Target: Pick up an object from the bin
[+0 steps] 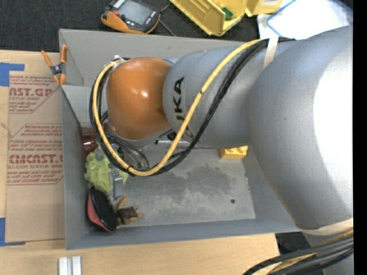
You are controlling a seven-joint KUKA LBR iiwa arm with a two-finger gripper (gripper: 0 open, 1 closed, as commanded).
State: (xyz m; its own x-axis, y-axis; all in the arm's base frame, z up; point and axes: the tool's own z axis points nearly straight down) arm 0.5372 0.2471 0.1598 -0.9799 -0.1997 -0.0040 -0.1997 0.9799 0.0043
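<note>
The gripper point(117, 183) is low at the left end of the bin point(189, 217), just beside a yellow-green fuzzy lump point(97, 171). Whether it is open or closed cannot be told. The arm point(275, 107) stretches in from the right, wrist pointing down.

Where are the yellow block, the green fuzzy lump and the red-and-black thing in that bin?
yellow block point(233, 152), camera view, its top face.
green fuzzy lump point(97, 172), camera view, its middle.
red-and-black thing point(102, 212), camera view, its black middle.

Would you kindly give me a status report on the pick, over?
Tool low at left side of bin, state unreadable. Nearest: yellow-green fuzzy thing, right beside it. Red-and-black thing and small brown piece just below in view; yellow block far off.
</note>
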